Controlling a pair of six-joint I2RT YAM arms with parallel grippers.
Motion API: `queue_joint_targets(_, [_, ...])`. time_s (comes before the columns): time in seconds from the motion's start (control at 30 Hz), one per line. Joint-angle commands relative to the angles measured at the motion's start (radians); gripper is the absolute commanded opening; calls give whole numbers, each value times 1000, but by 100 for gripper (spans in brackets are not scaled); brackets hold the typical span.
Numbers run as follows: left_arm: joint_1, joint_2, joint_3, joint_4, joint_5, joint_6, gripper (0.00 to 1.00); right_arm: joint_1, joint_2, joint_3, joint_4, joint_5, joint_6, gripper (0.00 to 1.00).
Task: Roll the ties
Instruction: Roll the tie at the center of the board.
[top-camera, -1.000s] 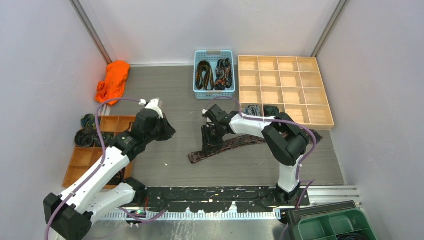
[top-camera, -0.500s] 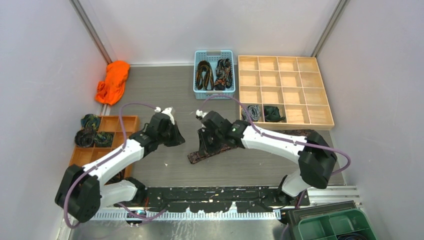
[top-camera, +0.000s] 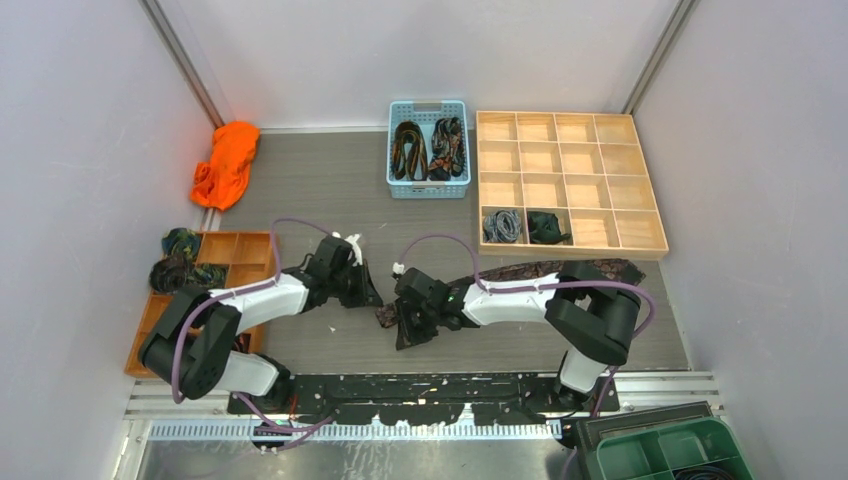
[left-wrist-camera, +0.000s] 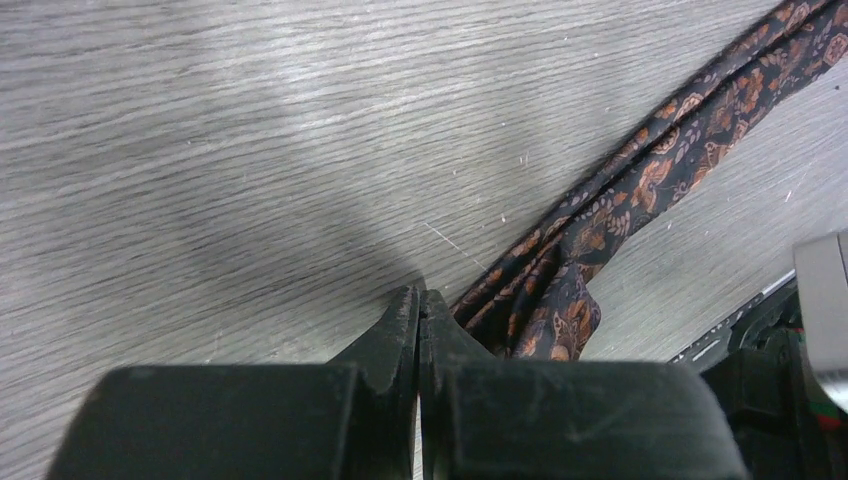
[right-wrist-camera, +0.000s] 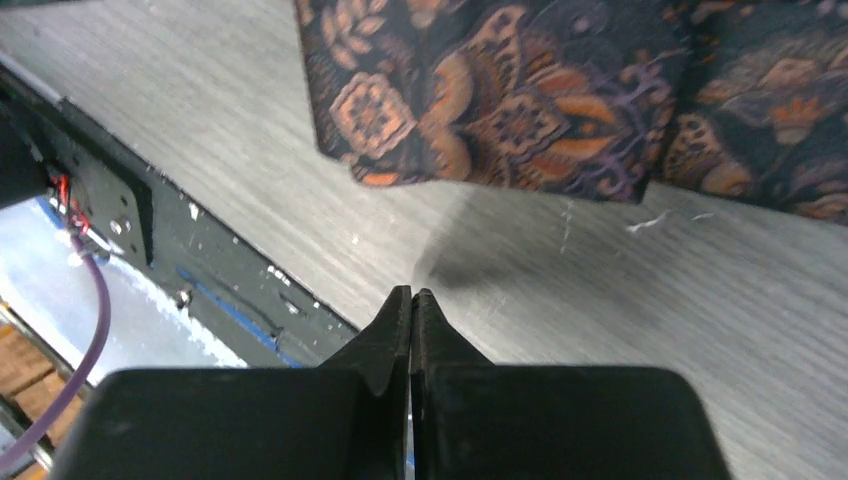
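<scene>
- The long dark tie (left-wrist-camera: 650, 180) with orange flowers lies stretched out on the grey table (top-camera: 330, 200), just in front of the two arms. None of it is rolled yet.
- Its near end (right-wrist-camera: 480, 100) looks a little bunched up.
- The left gripper (left-wrist-camera: 420, 300) is pinched shut with nothing in it. Its tips sit right beside that end of the tie.
- The right gripper (right-wrist-camera: 411, 297) is shut and empty too. The tie's edge lies a little ahead of its tips.
- I think this is the very start of the roll: getting hold of the end.
- Next, a gripper has to open, go around the end, pinch it, and turn it over onto itself.
- The table is smooth with fine wood lines, so the tie may slide when pushed.
- At the back stand a blue basket (top-camera: 428, 105) of loose ties and a pale wooden tray (top-camera: 575, 160) with two small coils (top-camera: 503, 225).
- A brown tray (top-camera: 245, 248) is on the left, an orange cloth (top-camera: 228, 160) lies in the back corner, and white walls (top-camera: 420, 50) stand all around.
</scene>
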Motion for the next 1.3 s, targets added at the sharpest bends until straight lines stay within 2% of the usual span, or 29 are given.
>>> queue_joint_targets(0.0, [-4,-4,-31,85,24,10,0,1,30,-24,108,83,38,1])
queue_joint_targets(0.33, [-4,-5,-66,96,34,22,0,-3,97,31,100,249,4,1])
queue_joint_targets(0.63, [-4,-46,-82,72,29,28,0,-3,170,93,114,243,-9,1])
queue_joint_targets(0.77, [-3,-71,-69,2,-20,35,0,-1,144,79,108,226,-7,1])
queue_joint_targets(0.9, [3,-152,51,-166,-193,46,0,1,54,79,17,263,-34,1])
queue_joint_targets(1.03, [9,-335,213,-389,-535,-14,0,16,-57,130,-180,355,-69,4])
queue_joint_targets(1.07, [9,-390,249,-439,-612,-40,0,24,-78,150,-226,380,-77,8])
queue_joint_targets(1.13, [8,-510,303,-528,-737,-83,0,43,-99,207,-326,437,-93,26])
queue_joint_targets(1.17, [8,-569,321,-565,-790,-100,0,53,-93,247,-374,459,-109,32])
queue_joint_targets(1.27, [6,-748,365,-673,-907,-131,0,91,-29,391,-520,524,-147,39])
